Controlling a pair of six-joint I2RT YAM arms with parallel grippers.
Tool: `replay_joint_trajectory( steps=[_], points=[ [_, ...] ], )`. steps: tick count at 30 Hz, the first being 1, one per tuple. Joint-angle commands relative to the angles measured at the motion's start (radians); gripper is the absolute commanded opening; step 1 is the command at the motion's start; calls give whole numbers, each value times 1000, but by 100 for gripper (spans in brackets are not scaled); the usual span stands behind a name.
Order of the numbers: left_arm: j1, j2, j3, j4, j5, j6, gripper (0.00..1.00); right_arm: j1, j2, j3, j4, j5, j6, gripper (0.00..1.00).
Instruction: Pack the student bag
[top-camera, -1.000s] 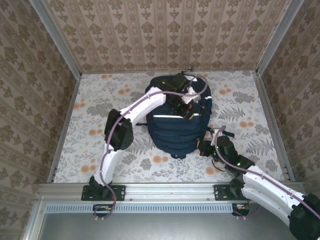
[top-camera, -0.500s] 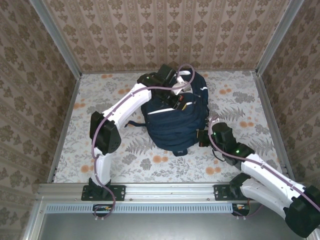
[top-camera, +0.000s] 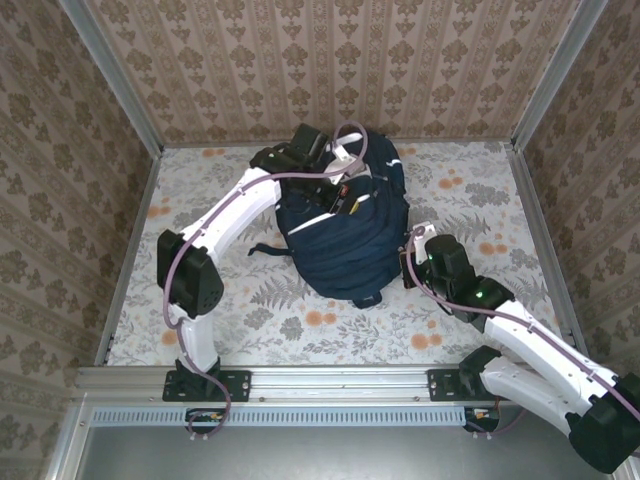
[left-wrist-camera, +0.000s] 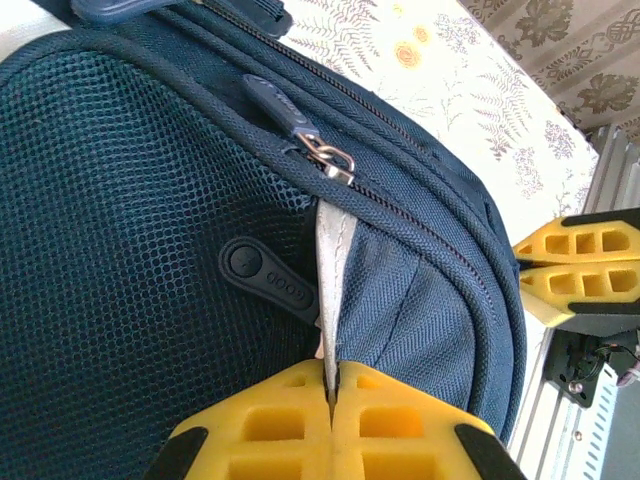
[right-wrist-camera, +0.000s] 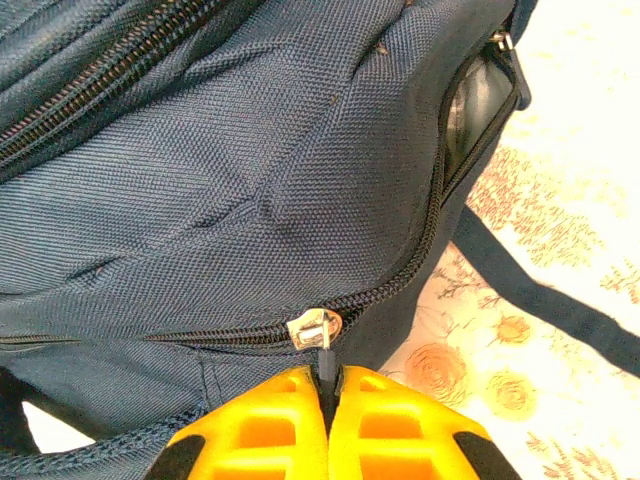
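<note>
Navy-blue backpack: coarse woven cloth, matt. Mesh panel left of left fingers: open-weave. Grey-white strip between them: smooth. Silver zipper pull above right fingers: shiny metal. Yellow fingers: matt plastic.

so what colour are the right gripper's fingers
Yellow fingers, best in the right wrist view.

beyond the left gripper rises a back wall papered in beige with brown floral stripes; matching side walls stand to its left and to the right of the right gripper, joined by pale metal corner posts. under and around both grippers spreads a table top printed with grey ferns and orange blooms, evenly lit, with soft shadows. behind them, at the near edge, runs a ribbed aluminium rail.
</note>
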Motion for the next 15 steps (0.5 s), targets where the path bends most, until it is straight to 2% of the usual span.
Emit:
replay_joint_trajectory(
  steps=[1, 5, 7, 8, 9, 10, 12, 15],
  points=[
    [12, -77, -35, -41, 32, 7, 0, -29, 14, 83, 23, 119, -104, 0],
    [12, -88, -60, -24, -1, 4, 0, -33, 33, 139, 1, 64, -187, 0],
    [12, -80, -50, -24, -46, -14, 0, -37, 39, 165, -37, -43, -219, 0],
    [11, -79, -44, -31, -62, -19, 8, -37, 42, 175, -54, -96, -218, 0],
    [9, -85, -42, -36, -90, -25, 24, -38, 44, 181, -69, -143, -200, 0],
    [2, -98, -51, -38, -123, -28, 34, -38, 40, 183, -78, -185, -174, 0],
    [-17, -135, -81, -38, -174, -28, 45, -37, 23, 174, -81, -273, -129, 0],
    [-56, -211, -168, -17, -180, -53, 50, -37, -24, 140, -52, -353, -48, 0]
  ],
)
